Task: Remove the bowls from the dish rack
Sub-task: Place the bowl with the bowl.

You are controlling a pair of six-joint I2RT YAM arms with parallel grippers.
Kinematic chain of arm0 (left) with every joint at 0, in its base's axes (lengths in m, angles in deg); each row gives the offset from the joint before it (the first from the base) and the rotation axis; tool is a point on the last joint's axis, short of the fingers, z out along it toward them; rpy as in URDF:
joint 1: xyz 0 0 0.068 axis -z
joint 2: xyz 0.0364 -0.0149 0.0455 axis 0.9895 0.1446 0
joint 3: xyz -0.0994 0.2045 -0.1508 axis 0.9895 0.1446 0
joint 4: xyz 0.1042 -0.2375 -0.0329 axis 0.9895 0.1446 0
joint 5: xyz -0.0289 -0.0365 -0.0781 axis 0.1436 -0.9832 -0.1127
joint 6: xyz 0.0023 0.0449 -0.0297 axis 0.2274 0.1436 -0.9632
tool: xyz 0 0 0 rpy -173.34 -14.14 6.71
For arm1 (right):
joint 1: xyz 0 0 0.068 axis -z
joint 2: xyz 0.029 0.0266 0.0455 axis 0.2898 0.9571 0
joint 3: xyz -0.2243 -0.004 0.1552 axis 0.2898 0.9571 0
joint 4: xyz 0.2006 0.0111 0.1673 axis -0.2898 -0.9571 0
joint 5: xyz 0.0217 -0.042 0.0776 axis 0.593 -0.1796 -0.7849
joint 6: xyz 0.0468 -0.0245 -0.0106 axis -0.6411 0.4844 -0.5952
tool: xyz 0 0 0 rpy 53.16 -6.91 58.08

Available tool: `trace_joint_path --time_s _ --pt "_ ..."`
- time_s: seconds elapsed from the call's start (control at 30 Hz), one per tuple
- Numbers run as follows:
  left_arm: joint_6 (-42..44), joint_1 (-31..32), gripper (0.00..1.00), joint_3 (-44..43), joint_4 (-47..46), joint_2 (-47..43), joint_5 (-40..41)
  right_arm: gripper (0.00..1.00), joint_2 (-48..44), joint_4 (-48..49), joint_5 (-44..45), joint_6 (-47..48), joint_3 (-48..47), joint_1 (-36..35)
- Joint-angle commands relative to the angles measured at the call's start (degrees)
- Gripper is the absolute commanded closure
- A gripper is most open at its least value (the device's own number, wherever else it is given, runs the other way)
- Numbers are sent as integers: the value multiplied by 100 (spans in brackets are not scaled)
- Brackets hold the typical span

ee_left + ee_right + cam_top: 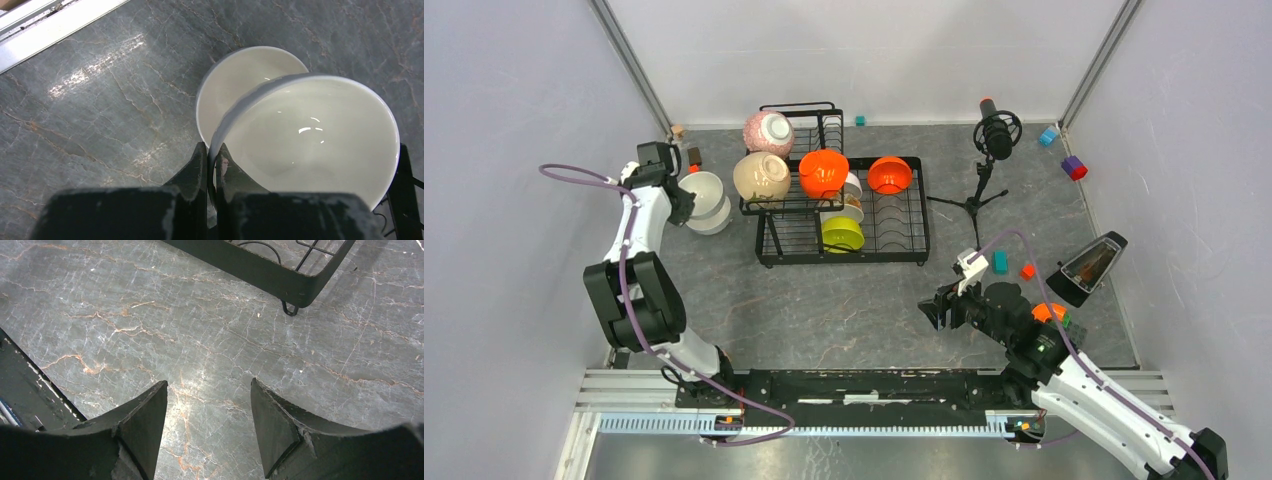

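Stacking cleanly means centring the white bowl (310,135), pinched at its rim by the left gripper (214,160), over the second bowl (240,80) left of the dish rack (844,260) before releasing (right gripper (209,407) waits, jaws wide).

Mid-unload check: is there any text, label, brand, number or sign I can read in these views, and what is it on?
None: no view shows text that can be read.
The white bowl pinched by the left gripper: plain, no mark.
The dish rack: no label visible.
The microphone: any branding is too small to read.
The right gripper: open, bare fingers, no marking.
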Motion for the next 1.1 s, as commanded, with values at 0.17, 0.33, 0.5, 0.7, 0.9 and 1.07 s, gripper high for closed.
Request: trace_joint_path --time_s 0.17,0.33,0.5,0.7,0.9,1.07 --pt "31 -50 98 -333 -194 365 173 33 -117 224 -90 56 47 -17" --pt "35 -44 98 -325 -252 466 235 33 -119 233 -99 42 70 -9" --pt "88 -53 98 -328 -313 615 332 33 -101 228 -107 55 62 -18" --pt "87 -53 98 -317 -406 719 348 33 -120 242 -123 44 78 -13" --pt "118 -50 98 -372 -452 802 320 33 -108 257 -129 56 69 -12" --pt "179 -57 98 -398 -430 885 403 33 -110 249 -138 90 43 -18"
